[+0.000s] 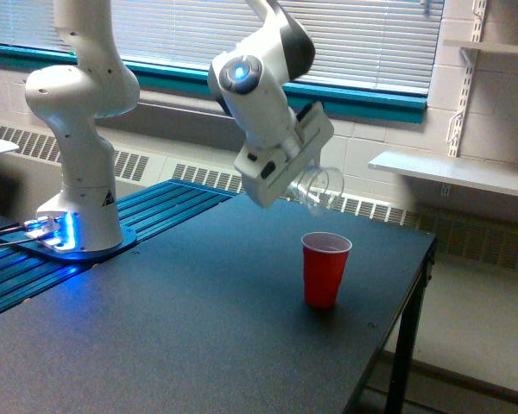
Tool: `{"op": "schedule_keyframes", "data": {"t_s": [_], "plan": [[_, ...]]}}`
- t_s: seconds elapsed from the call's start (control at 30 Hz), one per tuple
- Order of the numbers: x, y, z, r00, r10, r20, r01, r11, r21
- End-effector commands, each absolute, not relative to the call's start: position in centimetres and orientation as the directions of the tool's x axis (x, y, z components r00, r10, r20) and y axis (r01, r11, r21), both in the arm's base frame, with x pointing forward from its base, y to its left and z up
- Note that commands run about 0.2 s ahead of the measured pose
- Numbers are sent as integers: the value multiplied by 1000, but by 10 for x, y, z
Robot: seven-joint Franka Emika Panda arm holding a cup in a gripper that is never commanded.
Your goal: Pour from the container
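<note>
So the gripper [304, 183] is clamped on the container [319, 188], a clear cup tipped steeply toward the exterior view's right, up in the air. It hangs above the red cup [325, 269] and well apart from it. The red cup stands upright on the dark table [173, 345], near the right edge. The arm's base [73, 228] glows blue at far left.

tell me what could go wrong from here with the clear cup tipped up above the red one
1. The container hangs tilted, well above the red cup and a little toward the exterior view's left of its mouth, so anything left in it could miss and scatter on the table.
2. The red cup stands near the table's far edge; a low pass by the gripper could knock it off.
</note>
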State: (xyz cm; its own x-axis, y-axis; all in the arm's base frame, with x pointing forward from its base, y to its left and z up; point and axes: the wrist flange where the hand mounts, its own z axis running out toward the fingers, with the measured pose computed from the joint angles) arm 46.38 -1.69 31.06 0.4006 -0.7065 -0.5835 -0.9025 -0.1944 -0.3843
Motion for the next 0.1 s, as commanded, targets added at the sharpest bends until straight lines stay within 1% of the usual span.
{"op": "schedule_keyframes", "data": {"t_s": [0.03, 0.1], "plan": [[449, 3, 335, 408, -708, -576, -898, -197, -394], [447, 4, 336, 408, -708, -576, -898, -197, -394]]}}
